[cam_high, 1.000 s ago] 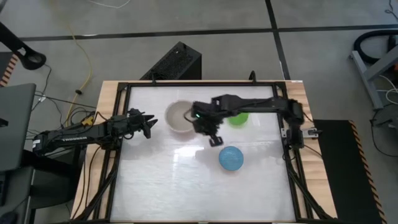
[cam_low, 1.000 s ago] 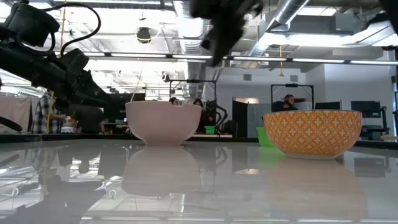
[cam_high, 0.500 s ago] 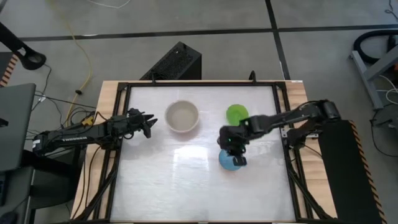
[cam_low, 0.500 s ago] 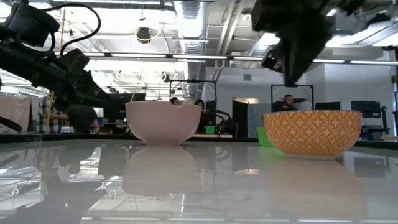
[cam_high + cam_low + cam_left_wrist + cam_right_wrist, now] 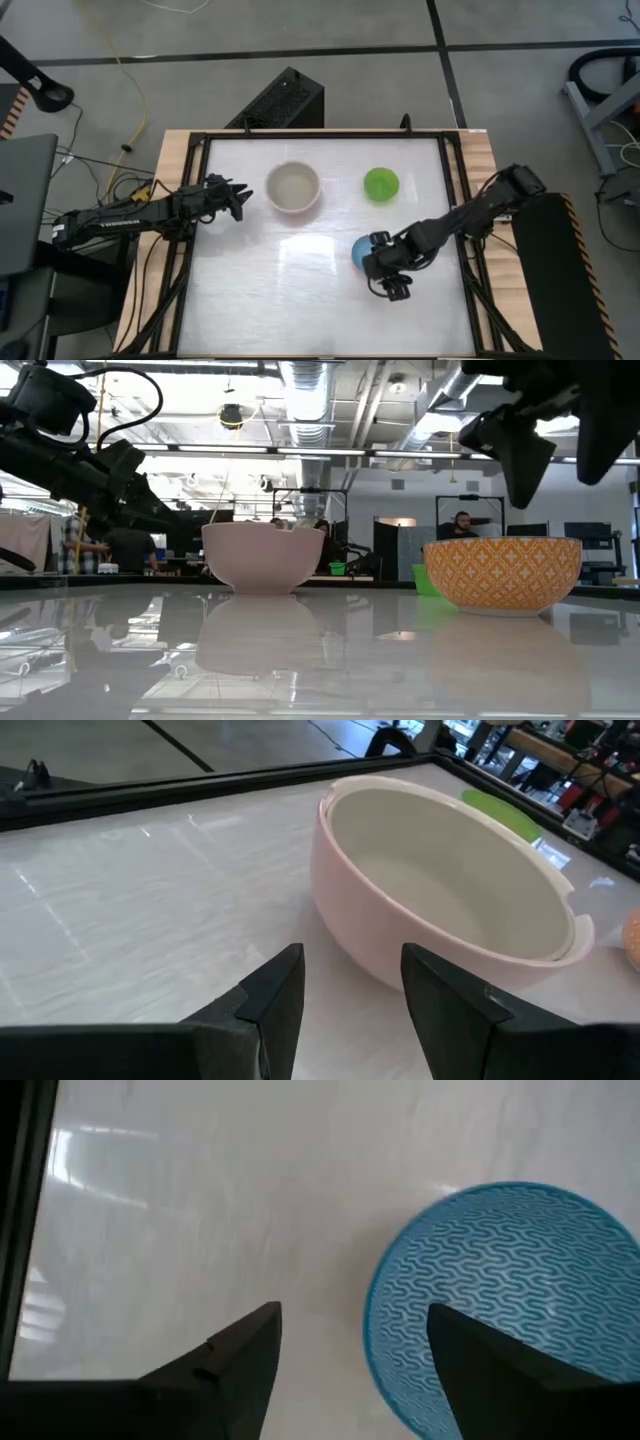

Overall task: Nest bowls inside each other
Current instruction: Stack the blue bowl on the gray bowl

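Observation:
The pale pink bowl [image 5: 293,187] [image 5: 263,557] stands on its base at the table's far middle. The beige-grey bowl [image 5: 440,880] sits inside it, rim within rim. The green bowl [image 5: 381,183] stands to its right. Nearer me is the blue bowl [image 5: 361,250], blue inside [image 5: 510,1290] and orange-patterned outside [image 5: 503,573]. My right gripper [image 5: 386,268] [image 5: 350,1370] hangs open above its near rim, pointing steeply down, one finger over the inside and one outside, touching nothing. My left gripper [image 5: 236,201] [image 5: 350,990] waits open, left of the pink bowl.
A black frame [image 5: 455,200] runs round the white table top. Bare table lies near me and to the left of the blue bowl. People and equipment show in the room beyond the far edge.
My right gripper has swung from beside the pink bowl toward the table's right and near edges. It has come down over the blue bowl, and its fingers have opened. The bowls have stayed where they were.

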`<action>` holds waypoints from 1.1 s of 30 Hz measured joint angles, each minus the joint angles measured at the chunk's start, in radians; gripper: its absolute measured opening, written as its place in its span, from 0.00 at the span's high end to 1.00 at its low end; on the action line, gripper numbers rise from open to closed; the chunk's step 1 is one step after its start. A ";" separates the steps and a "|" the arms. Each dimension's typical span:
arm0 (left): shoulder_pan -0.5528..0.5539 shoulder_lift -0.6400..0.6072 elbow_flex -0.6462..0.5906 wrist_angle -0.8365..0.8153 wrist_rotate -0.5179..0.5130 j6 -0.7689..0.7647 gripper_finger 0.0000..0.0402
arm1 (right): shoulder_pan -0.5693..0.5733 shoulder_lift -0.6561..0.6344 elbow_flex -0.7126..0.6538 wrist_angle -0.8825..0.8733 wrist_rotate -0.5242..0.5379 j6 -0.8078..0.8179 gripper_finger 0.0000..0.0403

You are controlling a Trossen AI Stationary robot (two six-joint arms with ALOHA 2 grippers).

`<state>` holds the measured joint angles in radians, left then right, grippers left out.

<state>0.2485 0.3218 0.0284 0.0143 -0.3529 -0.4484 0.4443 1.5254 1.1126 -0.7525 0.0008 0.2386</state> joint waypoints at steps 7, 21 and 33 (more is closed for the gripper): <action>0.000 -0.001 0.000 0.000 0.000 -0.002 0.61 | 0.005 0.071 -0.005 -0.014 0.030 0.026 0.32; 0.000 -0.001 0.000 0.000 0.001 -0.001 0.61 | 0.007 0.232 -0.005 -0.017 0.077 0.015 0.55; 0.000 -0.001 0.000 0.000 0.002 -0.001 0.61 | -0.014 0.107 0.080 -0.067 0.076 -0.059 0.93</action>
<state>0.2485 0.3210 0.0284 0.0140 -0.3511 -0.4492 0.4307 1.6325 1.1927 -0.8197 0.0766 0.1792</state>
